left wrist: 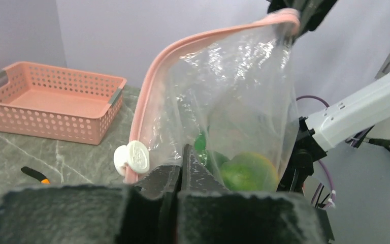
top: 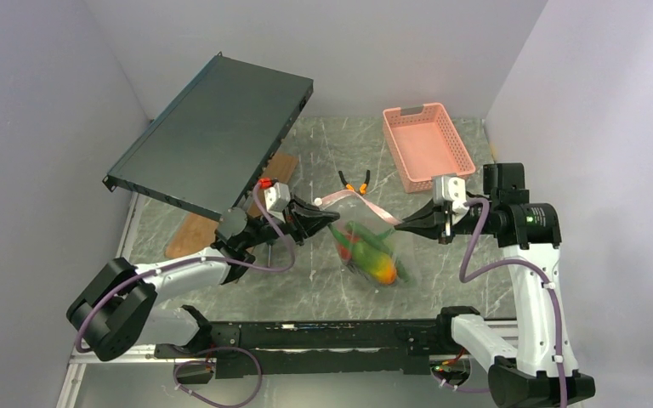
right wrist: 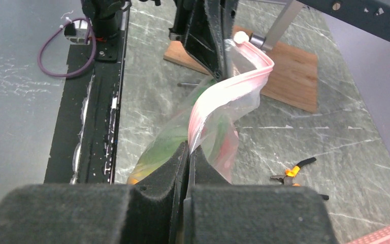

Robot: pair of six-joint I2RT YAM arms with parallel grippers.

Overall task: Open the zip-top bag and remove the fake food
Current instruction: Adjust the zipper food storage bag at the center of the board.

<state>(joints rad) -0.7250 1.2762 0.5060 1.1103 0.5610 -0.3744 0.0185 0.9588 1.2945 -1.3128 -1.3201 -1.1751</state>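
We hold the zip-top bag [top: 366,228] up, our left gripper [top: 330,219] clamped on its left edge and our right gripper [top: 401,226] on its right, fake food [top: 372,257] inside.

- Left arm [top: 178,272]: mine, raised, elbow bent out to the left, forearm pointing forward and to the right.
- Left gripper [left wrist: 182,168]: my fingers pressed together, pinching film of the zip-top bag [left wrist: 233,91].
- Right arm [top: 537,280]: upright, elbow bent, forearm pointing left.
- Right gripper [right wrist: 189,148]: my jaws closed tight on the bag's mouth edge.
- My two grippers face each other, tips apart.
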